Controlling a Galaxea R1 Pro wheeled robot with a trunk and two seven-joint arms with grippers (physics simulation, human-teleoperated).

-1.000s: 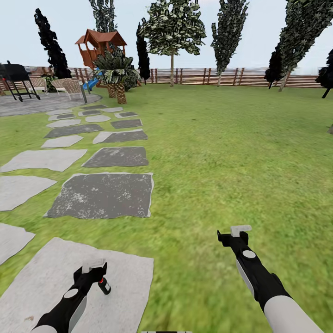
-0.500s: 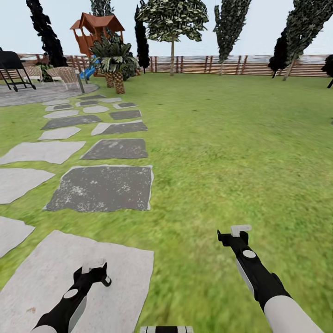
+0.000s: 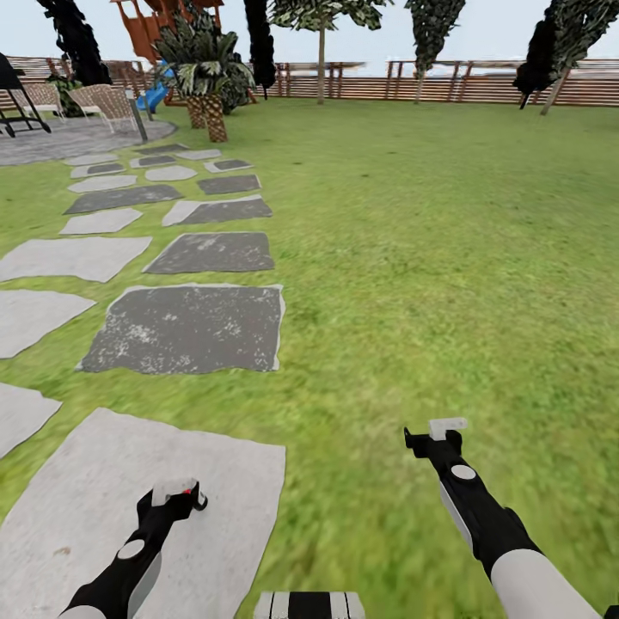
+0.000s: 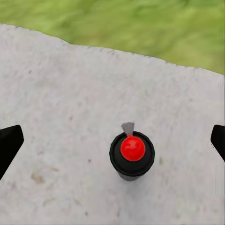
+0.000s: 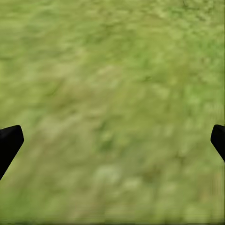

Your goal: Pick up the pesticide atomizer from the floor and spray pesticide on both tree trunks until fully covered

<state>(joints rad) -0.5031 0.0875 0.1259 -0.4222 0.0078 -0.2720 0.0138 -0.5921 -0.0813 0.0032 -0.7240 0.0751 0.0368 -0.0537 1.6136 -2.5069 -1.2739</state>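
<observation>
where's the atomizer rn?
The pesticide atomizer stands upright on the pale stepping stone at the head view's lower left, directly under the open left gripper; the left wrist view shows it between the fingers, not gripped.

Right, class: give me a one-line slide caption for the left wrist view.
Open left tool above the upright pesticide atomizer on a pale stepping stone.

no readable text, labels or numbers anywhere
</observation>
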